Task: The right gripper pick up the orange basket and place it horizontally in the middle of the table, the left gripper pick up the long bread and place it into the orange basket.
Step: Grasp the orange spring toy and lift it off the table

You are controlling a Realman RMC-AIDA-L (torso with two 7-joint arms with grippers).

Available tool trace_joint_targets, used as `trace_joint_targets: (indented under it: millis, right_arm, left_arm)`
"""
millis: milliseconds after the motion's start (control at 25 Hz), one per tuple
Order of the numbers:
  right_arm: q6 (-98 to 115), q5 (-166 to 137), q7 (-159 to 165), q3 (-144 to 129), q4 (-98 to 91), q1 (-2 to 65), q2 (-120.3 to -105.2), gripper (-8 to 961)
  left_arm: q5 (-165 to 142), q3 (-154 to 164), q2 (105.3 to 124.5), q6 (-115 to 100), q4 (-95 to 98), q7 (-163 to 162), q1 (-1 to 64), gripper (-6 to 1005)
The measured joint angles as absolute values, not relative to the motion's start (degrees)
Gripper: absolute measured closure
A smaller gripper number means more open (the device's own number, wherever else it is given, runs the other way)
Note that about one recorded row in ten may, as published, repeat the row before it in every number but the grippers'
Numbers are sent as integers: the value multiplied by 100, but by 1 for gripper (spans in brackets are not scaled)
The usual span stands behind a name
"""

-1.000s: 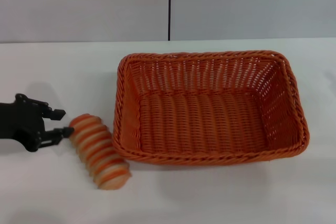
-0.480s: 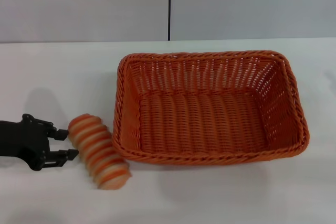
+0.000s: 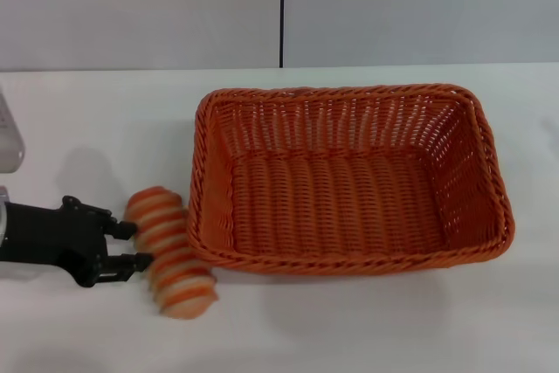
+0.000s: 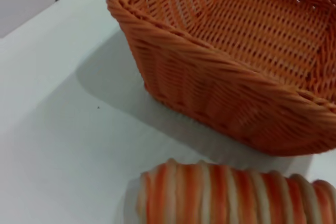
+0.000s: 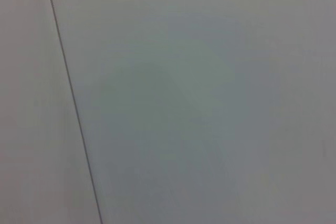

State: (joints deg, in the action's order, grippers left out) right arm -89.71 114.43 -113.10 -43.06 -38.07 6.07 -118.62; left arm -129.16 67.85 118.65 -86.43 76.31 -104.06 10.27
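White bench (image 3: 367,329) under a grey wall. Orange basket (image 3: 349,179) lying flat mid-bench, nothing inside. Long bread (image 3: 170,251) just outside its left rim. Left gripper (image 3: 131,245) level with bread, fingers (image 3: 125,230) apart, touching its side.

Table (image 3: 367,329): white, smooth, running back to a grey wall. Basket (image 3: 348,177) sits on it, long side across, open side up, nothing inside. Bread (image 3: 170,252) lies on the table just beside the basket's left near corner, angled, far end turned away from the basket wall; contact cannot be told.
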Motion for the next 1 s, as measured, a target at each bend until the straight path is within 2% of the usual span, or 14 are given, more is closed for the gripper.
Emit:
trace_joint_targets:
  millis: [280,880,1000]
  right_arm:
    - [-8960,11443,-11319,-4272,-3782,606,-11856,542]
    - [-8857,11443,-11395,-4174,-3717,651,-11847,542]
    - [-8852,11443,-11396,-4174,-3717,663,-11844,542]
  left_arm:
    - [-12909,7152,11865,-8235,7629,-10483,997,518]
    - [-12950,7403,11853,-8150,7672,-10469,1030,603]
    - [-12965,7402,11838,-8164,7739,-10528,1049,706]
